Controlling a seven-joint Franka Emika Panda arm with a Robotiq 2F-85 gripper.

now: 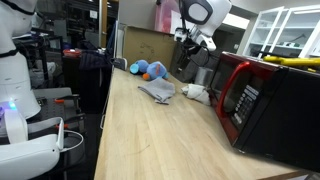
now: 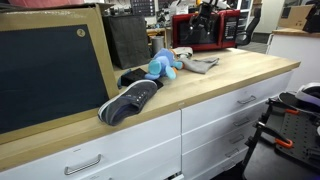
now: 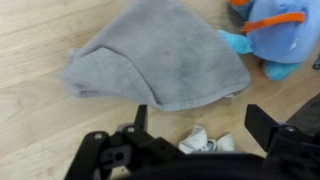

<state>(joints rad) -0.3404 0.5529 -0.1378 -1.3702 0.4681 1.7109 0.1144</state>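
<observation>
My gripper [image 3: 203,122] stands open above the wooden counter, its two dark fingers wide apart with nothing between them. Just beneath it lies a small crumpled white cloth [image 3: 205,142], partly hidden by the gripper body. Beyond that a grey towel [image 3: 160,55] lies partly folded over. A blue and orange plush toy [image 3: 275,35] sits at the top right. In an exterior view the gripper [image 1: 195,45] hangs well above the grey towel [image 1: 157,90] and the white cloth [image 1: 196,92].
A red microwave [image 1: 250,95] stands along one side of the counter [image 1: 150,140]. The plush toy [image 2: 163,66] sits near a dark sneaker [image 2: 130,100] by the counter's edge. A cardboard box [image 1: 145,45] stands at the far end.
</observation>
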